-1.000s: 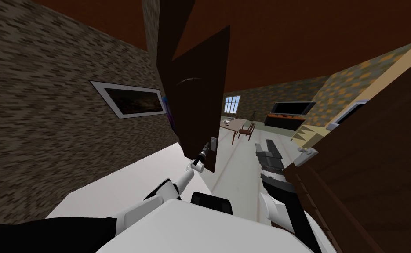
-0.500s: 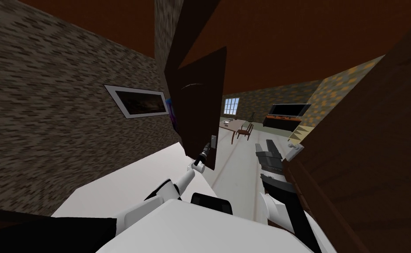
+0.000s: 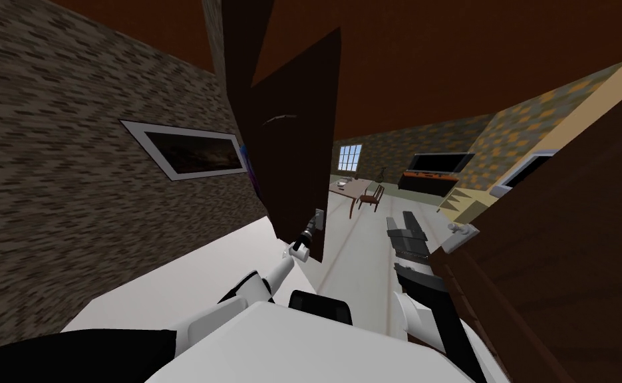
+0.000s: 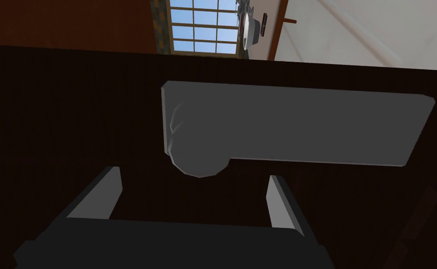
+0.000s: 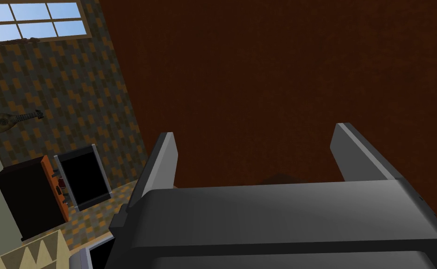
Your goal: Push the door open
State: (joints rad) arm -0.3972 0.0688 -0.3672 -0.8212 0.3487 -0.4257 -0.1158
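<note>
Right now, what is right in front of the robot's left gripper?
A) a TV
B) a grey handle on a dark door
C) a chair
B: in the left wrist view, the open left gripper faces the grey handle on the dark door close up.

Left claw (image 4: 192,175): grey blades, dark box

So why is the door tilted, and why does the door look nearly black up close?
Head view: the wide lens slants near things, the door included, while the far window and table stand nearly level. Left wrist view: the door face renders very dim, so only the grey handle plate stands out.
</note>
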